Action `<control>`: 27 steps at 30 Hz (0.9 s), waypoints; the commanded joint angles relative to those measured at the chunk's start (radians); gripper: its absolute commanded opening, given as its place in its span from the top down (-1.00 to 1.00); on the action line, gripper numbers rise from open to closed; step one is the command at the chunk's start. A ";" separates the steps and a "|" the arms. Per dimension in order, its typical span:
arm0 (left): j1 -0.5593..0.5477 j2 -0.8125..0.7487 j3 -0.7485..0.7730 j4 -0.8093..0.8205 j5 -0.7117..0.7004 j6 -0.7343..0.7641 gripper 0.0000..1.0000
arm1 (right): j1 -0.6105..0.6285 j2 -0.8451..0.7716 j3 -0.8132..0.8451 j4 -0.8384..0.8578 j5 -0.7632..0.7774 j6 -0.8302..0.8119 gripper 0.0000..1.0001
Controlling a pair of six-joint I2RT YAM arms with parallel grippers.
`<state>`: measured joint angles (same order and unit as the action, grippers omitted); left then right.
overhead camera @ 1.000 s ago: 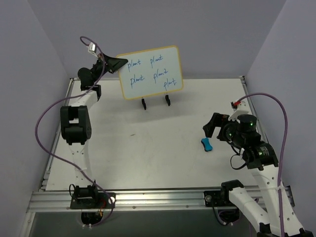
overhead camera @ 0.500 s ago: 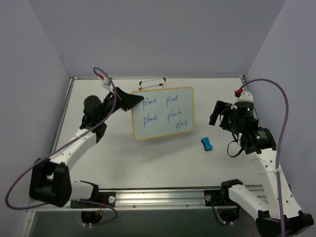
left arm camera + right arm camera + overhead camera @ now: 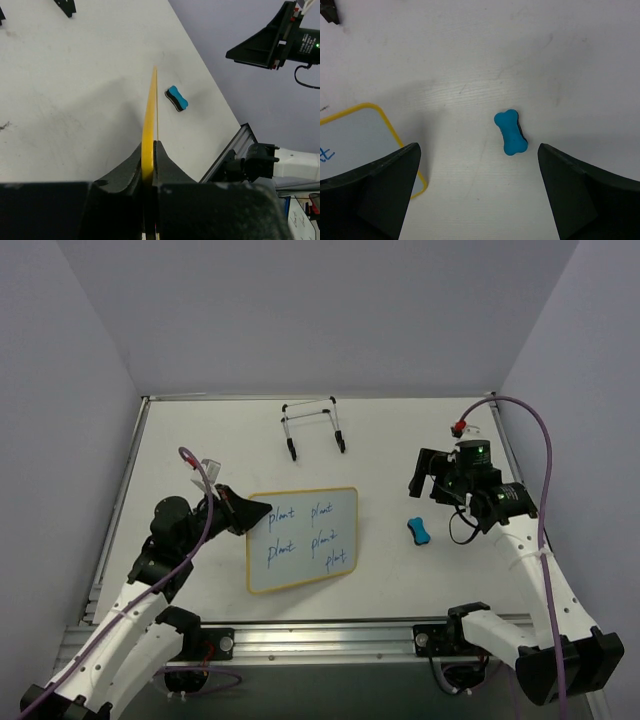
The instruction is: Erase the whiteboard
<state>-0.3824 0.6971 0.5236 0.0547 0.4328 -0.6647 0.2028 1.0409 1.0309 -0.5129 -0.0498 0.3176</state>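
The whiteboard (image 3: 302, 538), yellow-framed with blue handwriting, is off its stand and faces up near the table's front. I cannot tell whether it touches the table. My left gripper (image 3: 253, 513) is shut on its left edge. In the left wrist view the board shows edge-on (image 3: 149, 107) between my closed fingers, with the left gripper (image 3: 150, 150) at its frame. The blue bone-shaped eraser (image 3: 418, 531) lies on the table right of the board. My right gripper (image 3: 421, 481) hovers open and empty just behind the eraser, which lies ahead of its wide-open jaws (image 3: 511, 131); the board's corner (image 3: 367, 137) shows at left.
The silver-white wire easel stand (image 3: 312, 428) stands empty at the back centre. The table's aluminium front rail (image 3: 320, 640) runs along the near edge. Purple-grey walls close in the left, back and right sides.
My left arm has lifted the whiteboard off the easel stand and brought it forward and down to the near left-centre. My right gripper has hardly moved and still hovers near the eraser.
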 commanded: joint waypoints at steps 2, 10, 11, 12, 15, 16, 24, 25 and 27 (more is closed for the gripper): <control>-0.073 -0.080 -0.004 -0.115 -0.086 0.005 0.95 | 0.007 0.051 0.003 -0.039 0.099 -0.011 -0.95; -0.162 -0.195 0.018 -0.303 -0.302 0.039 0.95 | 0.087 0.301 -0.017 -0.069 0.125 0.001 -0.76; -0.164 -0.211 0.019 -0.338 -0.321 0.037 0.95 | 0.093 0.324 -0.032 -0.053 0.120 0.001 -0.76; -0.167 -0.223 0.021 -0.354 -0.336 0.034 0.95 | 0.095 0.368 -0.046 -0.035 0.119 0.006 -0.75; -0.170 -0.254 0.029 -0.388 -0.364 0.031 0.96 | 0.109 0.448 -0.078 0.025 0.102 0.003 -0.66; -0.170 -0.255 0.023 -0.385 -0.358 0.031 0.95 | 0.115 0.459 -0.081 0.051 0.113 0.006 -0.65; -0.196 -0.239 0.013 -0.375 -0.324 0.027 0.95 | 0.100 0.573 -0.081 0.093 0.117 0.000 -0.60; -0.197 -0.235 0.015 -0.377 -0.324 0.027 0.95 | 0.099 0.580 -0.084 0.093 0.108 -0.003 -0.59; -0.197 -0.228 0.016 -0.372 -0.316 0.028 0.95 | 0.098 0.591 -0.092 0.100 0.097 -0.006 -0.57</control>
<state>-0.5716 0.4477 0.5194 -0.2466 0.1268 -0.7036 0.3073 1.6115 0.9386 -0.4068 0.0475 0.3145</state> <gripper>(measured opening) 0.116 0.790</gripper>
